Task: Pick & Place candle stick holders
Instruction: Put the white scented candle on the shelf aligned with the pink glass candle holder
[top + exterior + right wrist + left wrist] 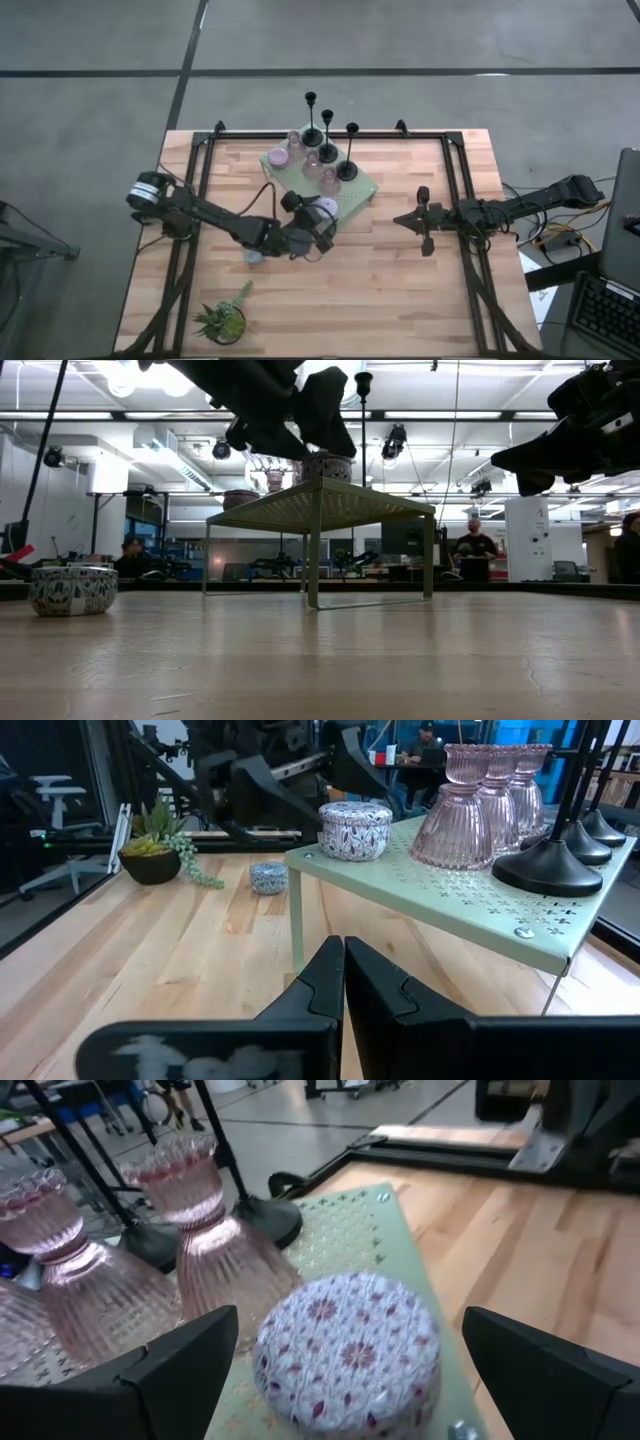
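Note:
A round cup with a white and purple pattern (350,1350) stands on its base near the near corner of the green perforated stand (358,198). My left gripper (350,1320) is open, with one finger on either side of this cup and a gap showing at each side. It also shows in the high view (318,215). Three black holders with tall stems (327,150) and several pink ribbed glass holders (205,1230) stand farther back on the stand. A second patterned cup (253,257) sits on the table. My right gripper (400,219) is shut and empty, right of the stand.
A small spiky green potted plant (225,318) stands near the table's front left. The stand's thin legs (313,555) raise it above the wooden table. A black frame rail (455,200) runs along the table's sides. People sit in the room behind (472,545).

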Motion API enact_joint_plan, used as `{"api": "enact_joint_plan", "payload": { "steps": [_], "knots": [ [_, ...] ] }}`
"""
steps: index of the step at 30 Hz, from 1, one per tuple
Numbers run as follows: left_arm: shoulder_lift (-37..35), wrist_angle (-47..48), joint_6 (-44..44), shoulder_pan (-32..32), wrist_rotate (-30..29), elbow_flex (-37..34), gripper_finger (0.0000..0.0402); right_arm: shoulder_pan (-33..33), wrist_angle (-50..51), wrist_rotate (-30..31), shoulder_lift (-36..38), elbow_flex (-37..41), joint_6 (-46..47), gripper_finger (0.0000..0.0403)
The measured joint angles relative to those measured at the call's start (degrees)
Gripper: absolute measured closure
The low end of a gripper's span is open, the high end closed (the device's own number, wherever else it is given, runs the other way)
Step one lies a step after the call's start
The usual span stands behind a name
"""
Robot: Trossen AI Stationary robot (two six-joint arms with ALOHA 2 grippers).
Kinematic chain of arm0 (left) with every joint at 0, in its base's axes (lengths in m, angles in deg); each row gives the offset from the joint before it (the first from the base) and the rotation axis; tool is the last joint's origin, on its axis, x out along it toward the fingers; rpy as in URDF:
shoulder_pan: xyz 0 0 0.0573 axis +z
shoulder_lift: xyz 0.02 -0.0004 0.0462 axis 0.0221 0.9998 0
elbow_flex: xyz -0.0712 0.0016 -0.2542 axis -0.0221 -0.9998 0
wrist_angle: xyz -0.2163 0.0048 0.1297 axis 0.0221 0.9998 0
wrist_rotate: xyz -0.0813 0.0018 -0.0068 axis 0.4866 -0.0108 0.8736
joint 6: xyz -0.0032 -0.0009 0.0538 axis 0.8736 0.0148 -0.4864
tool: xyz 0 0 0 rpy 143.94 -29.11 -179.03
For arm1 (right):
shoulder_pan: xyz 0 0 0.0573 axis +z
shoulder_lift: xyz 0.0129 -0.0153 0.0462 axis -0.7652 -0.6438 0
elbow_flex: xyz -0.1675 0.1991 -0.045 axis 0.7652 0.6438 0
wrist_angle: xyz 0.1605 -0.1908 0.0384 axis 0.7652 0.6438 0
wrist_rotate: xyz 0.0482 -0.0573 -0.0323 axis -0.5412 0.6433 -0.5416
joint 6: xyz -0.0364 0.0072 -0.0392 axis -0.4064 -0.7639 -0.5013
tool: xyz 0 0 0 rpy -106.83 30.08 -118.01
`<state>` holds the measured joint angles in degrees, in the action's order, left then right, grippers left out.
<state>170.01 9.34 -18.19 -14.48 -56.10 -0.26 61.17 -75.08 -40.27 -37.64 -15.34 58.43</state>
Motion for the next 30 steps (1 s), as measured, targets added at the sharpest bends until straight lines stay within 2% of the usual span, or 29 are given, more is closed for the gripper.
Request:
{"api": "enact_joint_plan", "payload": {
  "steps": [30],
  "knots": [
    [0.8,10.6,3.3,0.3,-7.6,-0.1,0.0014,0.0,0.0,0.0,0.0,0.0,0.0,0.0394]
  ]
}}
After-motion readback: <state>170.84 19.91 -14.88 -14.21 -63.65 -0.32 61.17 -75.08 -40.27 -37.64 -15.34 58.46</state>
